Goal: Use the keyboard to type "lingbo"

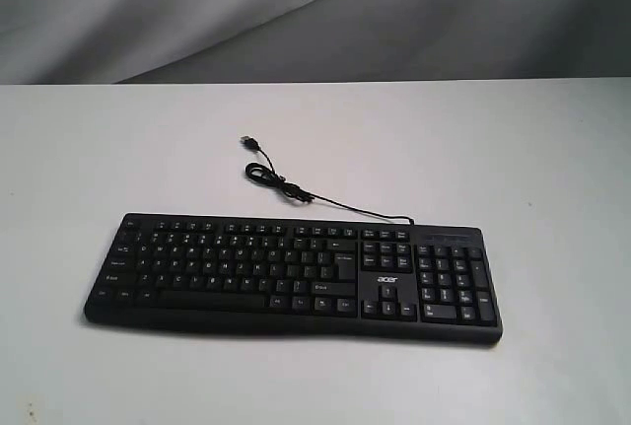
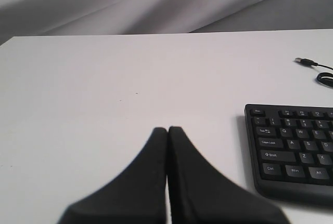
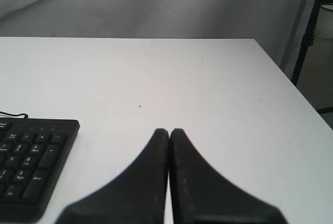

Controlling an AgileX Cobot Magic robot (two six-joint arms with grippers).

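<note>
The long black keyboard [image 1: 296,272] lies flat on the white table [image 1: 118,149], with white-lettered keys, a number pad at its right end and a small "acer" logo. Its thin black USB cable [image 1: 286,186] curls away behind it. Neither arm shows in the exterior view. In the left wrist view my left gripper [image 2: 167,129] is shut with nothing in it, over bare table beside the keyboard's [image 2: 291,151] Esc and Ctrl end. My right gripper [image 3: 168,131] is also shut and holds nothing, off to the side of the keyboard's [image 3: 31,161] number-pad end.
A grey cloth backdrop [image 1: 296,11] hangs behind the table's far edge. In the right wrist view the table's side edge [image 3: 291,89] runs close by, with a dark stand leg [image 3: 307,31] beyond it.
</note>
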